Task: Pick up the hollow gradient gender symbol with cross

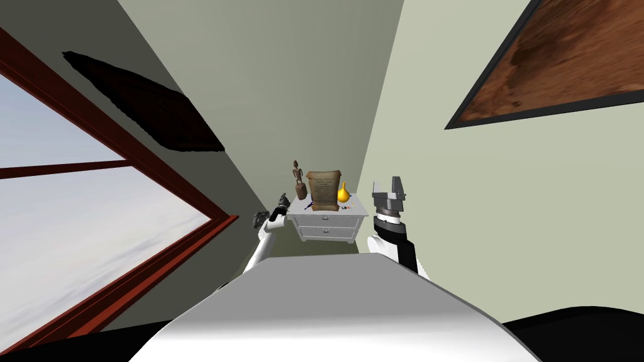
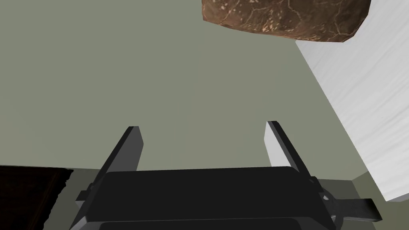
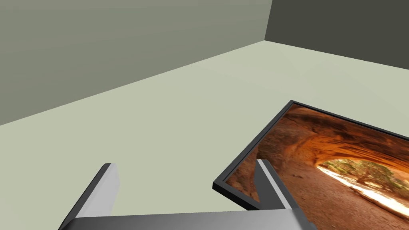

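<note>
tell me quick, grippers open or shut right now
Left gripper: open, holding nothing.
Right gripper: open, holding nothing.

The left hand (image 2: 203,124) holds its two fingers (image 2: 132,149) wide apart. Past them is a flat grey-green wall (image 2: 159,72). Far out is a brown bumpy lump (image 2: 285,18), next to a white surface (image 2: 367,100). A dark rough patch (image 2: 28,195) lies near the hand.
</note>
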